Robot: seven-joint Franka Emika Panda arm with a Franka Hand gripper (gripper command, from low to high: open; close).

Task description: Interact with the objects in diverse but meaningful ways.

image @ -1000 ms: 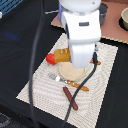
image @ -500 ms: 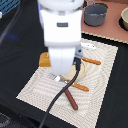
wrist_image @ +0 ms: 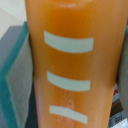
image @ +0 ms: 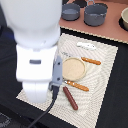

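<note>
In the wrist view an orange-yellow bread loaf (wrist_image: 70, 60) with pale slits fills the picture. My gripper (wrist_image: 70, 87) is shut on it, with a teal-grey finger (wrist_image: 15, 85) pressed against one side and a second grey finger on the other. In the exterior view my arm (image: 37, 55) hides the loaf and the tomato. The white fish-like piece (image: 86, 46) lies at the far side of the mat. Near the mat's front edge lies the dark sausage stick (image: 70, 98).
A tan plate (image: 74, 68) sits mid-mat on the striped cloth (image: 107, 85). One orange-handled utensil (image: 91, 61) and another (image: 77, 86) lie beside it. Two grey pots (image: 70, 12) (image: 95, 14) stand on a brown board at the back.
My arm has shifted toward the exterior view's left and nearer the camera. It now covers the left part of the mat, where the tomato showed a second ago.
</note>
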